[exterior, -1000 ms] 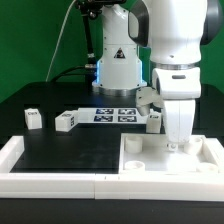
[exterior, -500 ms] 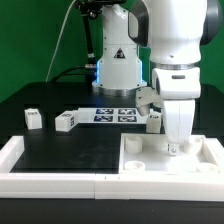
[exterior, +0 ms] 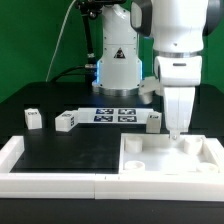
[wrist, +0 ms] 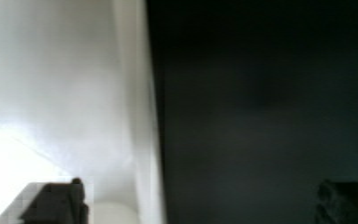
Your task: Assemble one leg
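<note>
My gripper (exterior: 176, 128) hangs just above the far right part of the large white panel (exterior: 170, 166). In the wrist view its two dark fingers (wrist: 51, 200) stand wide apart with nothing between them, so it is open and empty. Two loose legs lie on the black table at the exterior view's left, one (exterior: 33, 118) further left than the other (exterior: 65, 121). Another leg (exterior: 153, 122) lies behind the panel, just left of the gripper in the exterior view.
The marker board (exterior: 112, 114) lies at the back middle, in front of the robot base (exterior: 117, 65). Long white border rails (exterior: 50, 180) run along the front and the exterior view's left. A raised bump (exterior: 133, 145) sits at the panel's far left corner.
The gripper has risen from the panel's surface. The loose legs have not moved.
</note>
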Robot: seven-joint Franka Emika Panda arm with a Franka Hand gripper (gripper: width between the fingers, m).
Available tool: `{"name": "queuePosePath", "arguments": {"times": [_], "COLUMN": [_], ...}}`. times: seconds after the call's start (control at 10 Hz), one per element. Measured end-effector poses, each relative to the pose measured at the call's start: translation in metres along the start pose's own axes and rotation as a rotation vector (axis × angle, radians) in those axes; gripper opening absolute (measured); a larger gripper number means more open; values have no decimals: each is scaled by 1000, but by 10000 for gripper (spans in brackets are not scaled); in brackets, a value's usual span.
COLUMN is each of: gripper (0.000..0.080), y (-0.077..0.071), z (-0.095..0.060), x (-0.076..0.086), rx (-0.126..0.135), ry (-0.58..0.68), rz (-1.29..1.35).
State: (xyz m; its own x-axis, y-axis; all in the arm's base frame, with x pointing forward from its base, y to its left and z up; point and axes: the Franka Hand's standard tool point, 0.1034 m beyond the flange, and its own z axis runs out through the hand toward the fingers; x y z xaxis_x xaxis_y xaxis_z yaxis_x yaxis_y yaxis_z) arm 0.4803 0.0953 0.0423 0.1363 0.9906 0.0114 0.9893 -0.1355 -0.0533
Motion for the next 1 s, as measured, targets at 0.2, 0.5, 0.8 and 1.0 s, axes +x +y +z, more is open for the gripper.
{"name": "queuePosePath", "arguments": {"times": [0.2,0.5,0.8,1.0], "gripper": [649,649,649,649], "y": [-10,-11,-11,-12], "z": [-19,-16,-15,-15], "x": [-1,-1,0,1], "rx": [-31,-25,-21,-18], "ry": [-1,0,9,12], "rz": [42,73,397,591]}}
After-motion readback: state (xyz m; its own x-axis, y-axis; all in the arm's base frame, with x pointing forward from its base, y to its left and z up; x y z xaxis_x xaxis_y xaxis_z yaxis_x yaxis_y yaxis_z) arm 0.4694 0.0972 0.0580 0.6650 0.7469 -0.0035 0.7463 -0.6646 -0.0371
